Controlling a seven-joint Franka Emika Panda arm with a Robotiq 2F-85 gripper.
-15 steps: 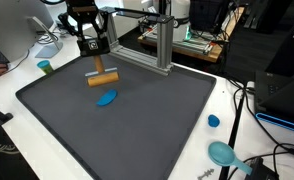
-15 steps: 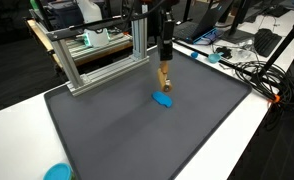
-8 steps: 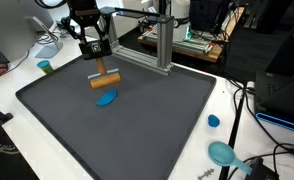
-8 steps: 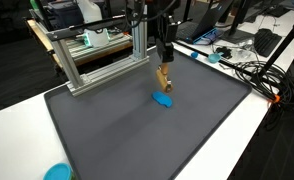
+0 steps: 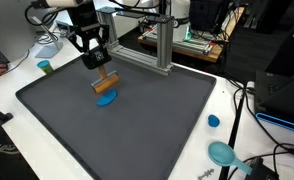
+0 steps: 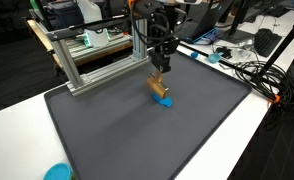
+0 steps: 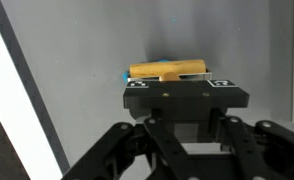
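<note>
An orange wooden piece (image 5: 106, 84) is gripped in the closed jaws of the gripper (image 5: 96, 66) and is held tilted directly over a blue piece (image 5: 107, 99) on the dark mat (image 5: 157, 125). Whether the two touch cannot be told. A metal frame (image 5: 163, 45) is seen behind the mat.
</note>
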